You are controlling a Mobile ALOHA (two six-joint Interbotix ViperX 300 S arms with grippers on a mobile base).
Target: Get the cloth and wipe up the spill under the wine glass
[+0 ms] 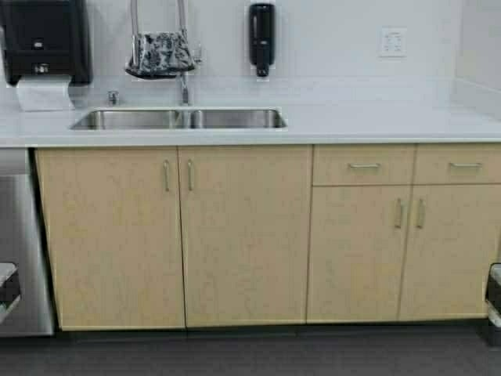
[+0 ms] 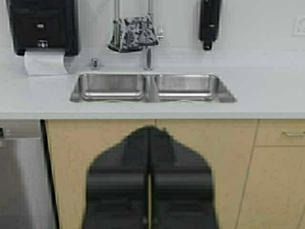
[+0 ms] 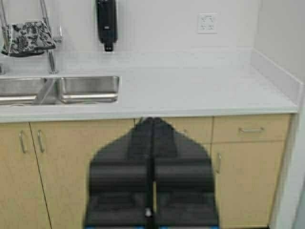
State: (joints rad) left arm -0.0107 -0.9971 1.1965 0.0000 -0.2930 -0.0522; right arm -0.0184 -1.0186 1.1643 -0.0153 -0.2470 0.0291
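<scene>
At the far left of the high view, a black paper towel dispenser (image 1: 43, 39) hangs on the wall with a white sheet (image 1: 43, 92) trailing from it, above a stainless appliance front (image 1: 19, 243). The left gripper (image 2: 149, 222) shows in its wrist view with its fingers pressed together and nothing between them, held low in front of the cabinet doors (image 1: 180, 235).

Next comes the double steel sink (image 1: 180, 119) set into the white counter (image 1: 376, 121). The cloth (image 1: 160, 55) is draped over the arching faucet (image 1: 185, 88) above the sink, untouched and well apart from both arms. A black soap dispenser (image 1: 261, 37) is mounted on the wall to its right, then a wall outlet (image 1: 392, 41).

The right gripper (image 3: 152, 217) is likewise closed and empty, low before the cabinets.

No wine glass or spill appears in any view. The task looks barely begun: I judge that fetching the cloth, finding the glass and wiping all remain.
</scene>
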